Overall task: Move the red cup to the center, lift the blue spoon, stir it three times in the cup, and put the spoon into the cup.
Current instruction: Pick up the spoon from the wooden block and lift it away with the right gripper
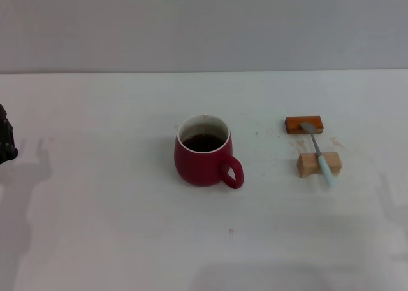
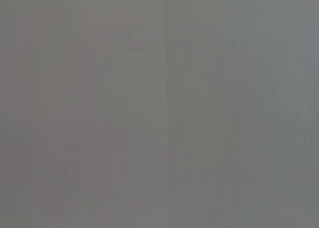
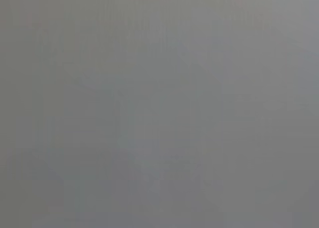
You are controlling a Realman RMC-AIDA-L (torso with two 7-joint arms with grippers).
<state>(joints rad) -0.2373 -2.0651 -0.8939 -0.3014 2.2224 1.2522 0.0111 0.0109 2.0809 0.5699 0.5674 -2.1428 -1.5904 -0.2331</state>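
The red cup stands upright near the middle of the white table, its handle turned toward the front right and dark liquid inside. To its right the blue spoon lies across two small blocks, its grey bowl on the orange-brown block and its pale handle over the tan wooden block. A dark part of my left gripper shows at the far left edge of the head view, well away from the cup. My right gripper is out of view. Both wrist views show only a plain grey surface.
A grey wall runs behind the table's far edge. A few small brown specks dot the tabletop near the blocks.
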